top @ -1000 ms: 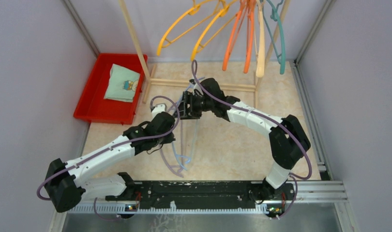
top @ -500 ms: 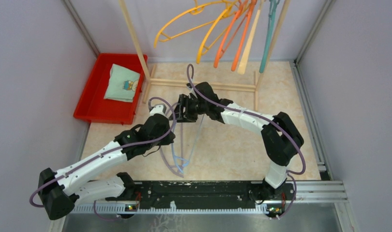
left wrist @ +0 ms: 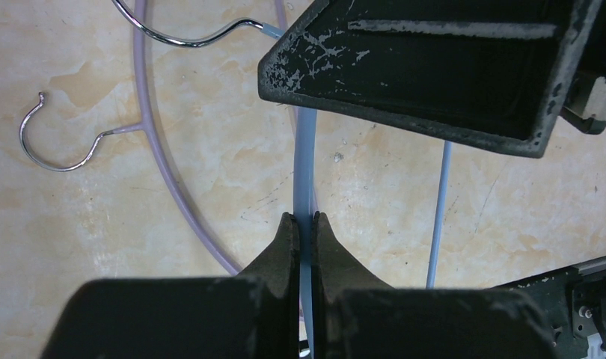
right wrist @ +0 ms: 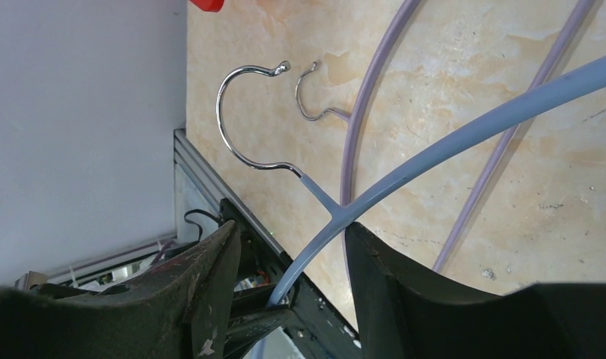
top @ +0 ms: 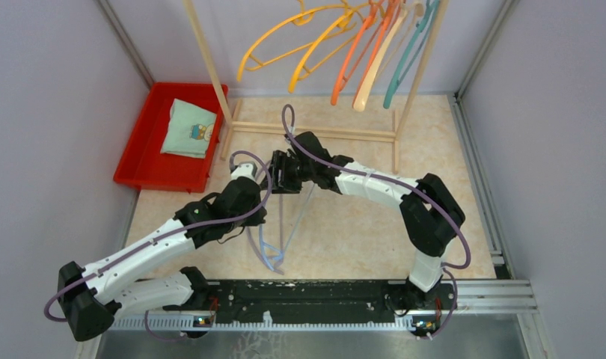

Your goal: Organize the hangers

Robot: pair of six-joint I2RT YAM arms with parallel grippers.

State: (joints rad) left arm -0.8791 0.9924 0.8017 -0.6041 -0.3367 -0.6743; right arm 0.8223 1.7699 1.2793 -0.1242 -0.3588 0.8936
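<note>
Light blue thin plastic hanger point(left wrist: 304, 172) runs lengthwise away from the pale wooden rack frame point(top: 210, 63), hook pointing left. Left gripper point(left wrist: 304, 218) clamps its arm; right gripper point(right wrist: 289, 250) straddles it, fingers spread.

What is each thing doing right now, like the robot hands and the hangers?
Left gripper, shut on the light blue hanger.
Right gripper, open, fingers either side of the light blue hanger.
Light blue hanger, held by the left gripper.
Lavender hanger, lying on the table.
Hung hangers, hanging on the wooden rack.
Cloth, folded in the red tray.
</note>
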